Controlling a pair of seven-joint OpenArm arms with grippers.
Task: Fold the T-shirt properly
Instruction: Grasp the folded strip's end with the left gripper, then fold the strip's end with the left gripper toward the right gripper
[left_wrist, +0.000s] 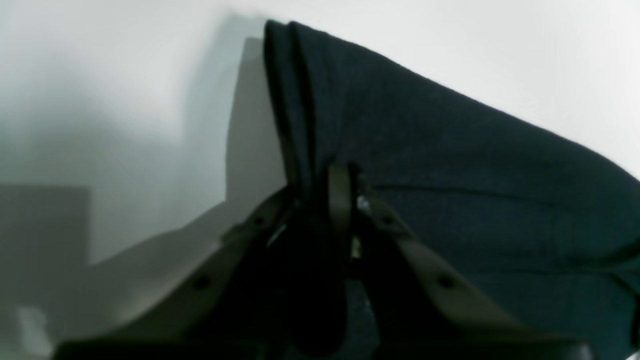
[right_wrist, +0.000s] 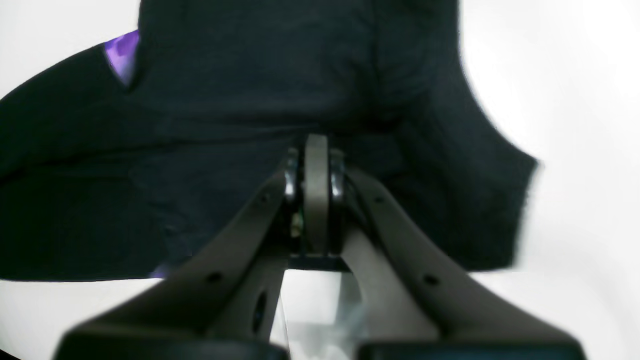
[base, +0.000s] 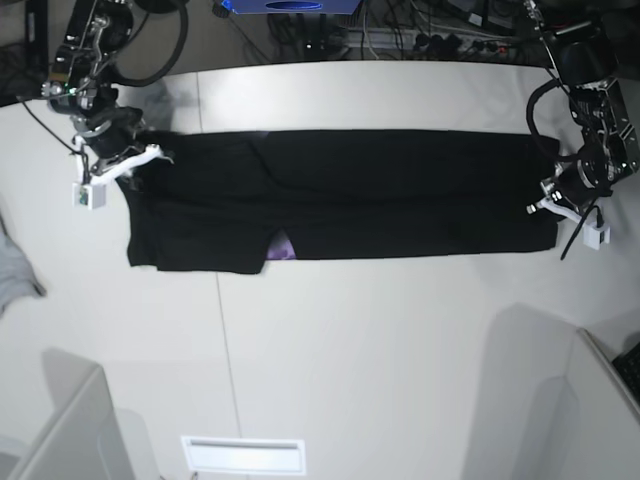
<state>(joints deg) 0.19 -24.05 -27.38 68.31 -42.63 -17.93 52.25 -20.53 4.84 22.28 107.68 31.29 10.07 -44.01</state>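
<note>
The black T-shirt (base: 400, 195) lies stretched in a long folded band across the far half of the white table. A bit of purple print (base: 283, 247) peeks out at its near edge, and also shows in the right wrist view (right_wrist: 121, 55). My left gripper (base: 550, 195) is at the band's right end. In the left wrist view it (left_wrist: 341, 197) is shut on a fold of the black cloth (left_wrist: 450, 175). My right gripper (base: 135, 163) is at the band's left end. In its wrist view it (right_wrist: 316, 165) is shut on the shirt (right_wrist: 225, 100).
A small grey cloth (base: 12, 268) lies at the table's left edge. Cables and a blue object (base: 290, 6) sit behind the table. White panels stand at the near left (base: 60, 430) and near right (base: 600, 400) corners. A white slot (base: 243, 455) is at the front.
</note>
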